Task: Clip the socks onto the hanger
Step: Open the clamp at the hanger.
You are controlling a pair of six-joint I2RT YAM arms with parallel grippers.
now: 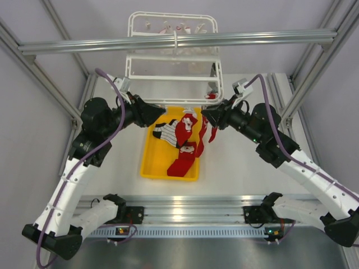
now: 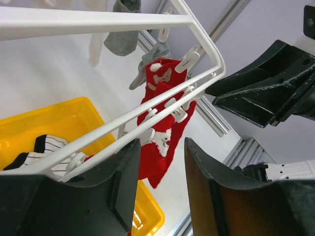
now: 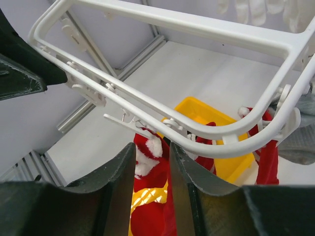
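The white hanger [image 1: 174, 61] hangs from the beam at the back, and its near bars cross both wrist views. My right gripper [image 3: 151, 156] is part open at a red sock with a white cuff [image 3: 150, 169]. It holds nothing yet, its fingers just under a small clip [image 3: 129, 123] on the near bar. In the top view this sock [image 1: 201, 134] dangles below the right gripper [image 1: 205, 115]. My left gripper [image 2: 161, 169] is open and empty, its left finger beside the hanger's bar [image 2: 147, 115]. Another red sock [image 2: 165, 105] hangs from clips. More red and striped socks [image 1: 168, 133] lie in the tray.
The yellow tray [image 1: 151, 162] sits mid-table below the hanger. The grey aluminium beam [image 1: 179, 42] runs across above. Grey socks [image 2: 123, 29] hang clipped at the hanger's far side. Frame posts stand at both table sides.
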